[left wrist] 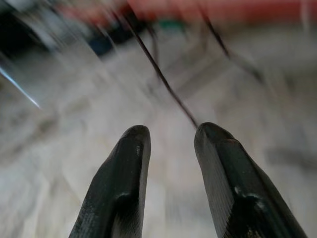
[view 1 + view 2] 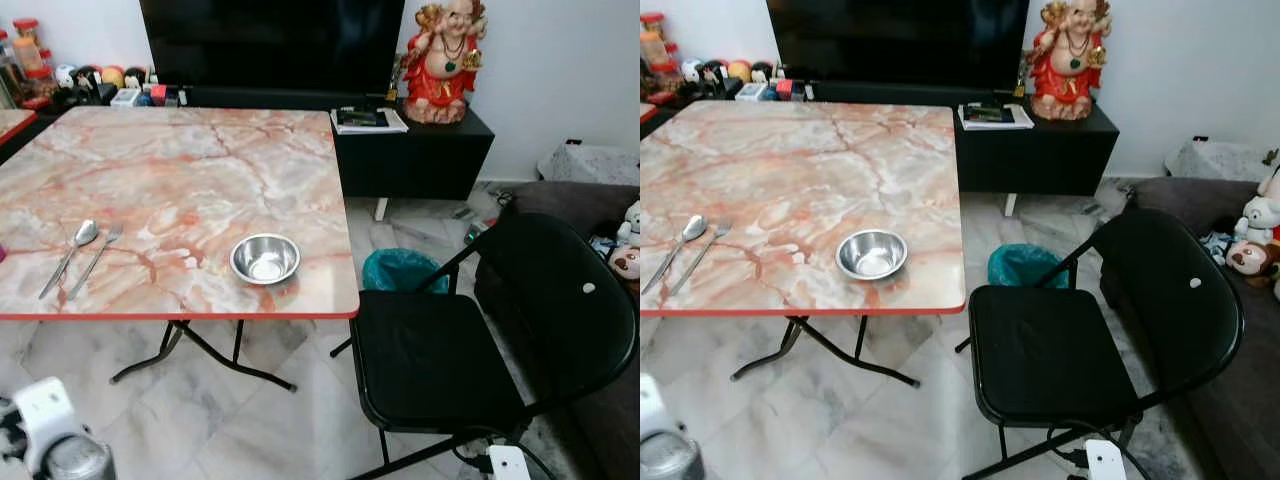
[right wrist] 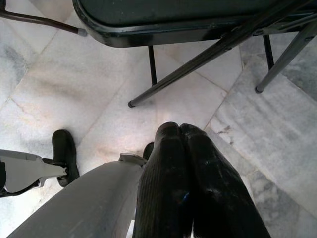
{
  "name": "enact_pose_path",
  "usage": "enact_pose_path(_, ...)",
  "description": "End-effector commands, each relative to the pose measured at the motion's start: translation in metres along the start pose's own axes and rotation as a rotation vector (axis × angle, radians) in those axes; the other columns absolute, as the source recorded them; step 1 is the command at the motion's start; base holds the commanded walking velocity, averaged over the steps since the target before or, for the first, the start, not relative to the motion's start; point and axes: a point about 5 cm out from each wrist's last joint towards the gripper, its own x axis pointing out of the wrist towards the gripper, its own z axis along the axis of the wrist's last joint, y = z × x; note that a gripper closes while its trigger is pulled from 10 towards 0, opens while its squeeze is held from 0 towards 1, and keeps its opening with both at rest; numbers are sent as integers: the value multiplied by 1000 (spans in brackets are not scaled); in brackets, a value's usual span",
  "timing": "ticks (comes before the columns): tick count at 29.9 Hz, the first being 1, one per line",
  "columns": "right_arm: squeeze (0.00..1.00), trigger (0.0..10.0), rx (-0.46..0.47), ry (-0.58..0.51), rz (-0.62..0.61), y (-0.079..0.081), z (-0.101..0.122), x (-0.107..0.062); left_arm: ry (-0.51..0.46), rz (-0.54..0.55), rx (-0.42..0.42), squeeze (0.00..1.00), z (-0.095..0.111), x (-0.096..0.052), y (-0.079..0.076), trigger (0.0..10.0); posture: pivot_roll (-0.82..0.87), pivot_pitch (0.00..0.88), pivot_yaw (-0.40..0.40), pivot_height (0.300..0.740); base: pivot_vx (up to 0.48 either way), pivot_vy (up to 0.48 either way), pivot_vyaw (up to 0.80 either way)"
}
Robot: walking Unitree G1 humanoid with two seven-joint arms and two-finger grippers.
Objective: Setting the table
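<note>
Bowl (image 2: 265,259) near your surface (image 2: 180,180) front edge | spoon (image 2: 70,255) beside fork (image 2: 95,260), well left | left hand (image 1: 168,144) parted, empty | right hand (image 3: 181,134) closed, empty, above floor

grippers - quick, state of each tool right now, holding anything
Left tool: open, holding nothing, low over the floor.
Right tool: closed, empty, hanging by the black chair.

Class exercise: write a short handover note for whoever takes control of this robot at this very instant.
Left tool: open, holding nothing, hanging low over the floor.
Right tool: shut, holding nothing, down beside the black chair.
On the marble table: steel bowl near the front edge; spoon and fork side by side to its left.
Done: cannot tell; bowl and cutlery lie apart.
Left: possibly setting the table; cannot tell.
</note>
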Motion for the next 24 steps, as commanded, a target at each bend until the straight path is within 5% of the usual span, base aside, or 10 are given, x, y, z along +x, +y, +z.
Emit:
enact_pose_path(1,0,10000,-8,-1,-6,-3,2,-1,-76,40,-21,0,15,3,2,10000,19,5,-41,740,0,0,0)
enact_pose_path(5,0,10000,-10,-1,-5,-4,3,-1,-549,85,-30,0,131,12,0,10000,26,12,-46,740,0,0,0)
enact_pose_path(9,0,10000,-9,0,-3,-3,3,0,-750,-47,-110,0,199,-4,-23,10000,28,14,-44,740,0,0,0)
enact_pose_path(10,0,10000,-9,0,-3,-3,3,0,-750,-47,-110,0,199,-4,-23,10000,28,14,-44,740,0,0,0)
enact_pose_path(11,0,10000,-7,-1,-4,-3,4,0,-789,-221,-183,0,225,-18,-45,10000,27,16,-44,740,0,0,0)
enact_pose_path(12,0,10000,-6,-2,-5,-3,4,0,-771,-410,-156,0,231,-29,-70,10000,29,16,-43,740,0,0,0)
enact_pose_path(13,0,10000,-6,-2,-5,-3,4,0,-771,-410,-156,0,231,-29,-70,10000,29,16,-43,740,0,0,0)
enact_pose_path(15,0,10000,-3,-3,-3,-2,4,0,-697,-773,-126,0,238,-62,-114,10000,21,19,-38,740,0,0,0)
enact_pose_path(23,0,10000,15,-6,-5,0,3,1,-355,-1067,-298,0,245,-101,-153,10000,9,22,-22,740,0,0,0)
enact_pose_path(24,0,10000,17,-6,-5,0,3,1,-306,-1069,-330,506,246,-100,-154,10000,8,23,-21,740,0,0,0)
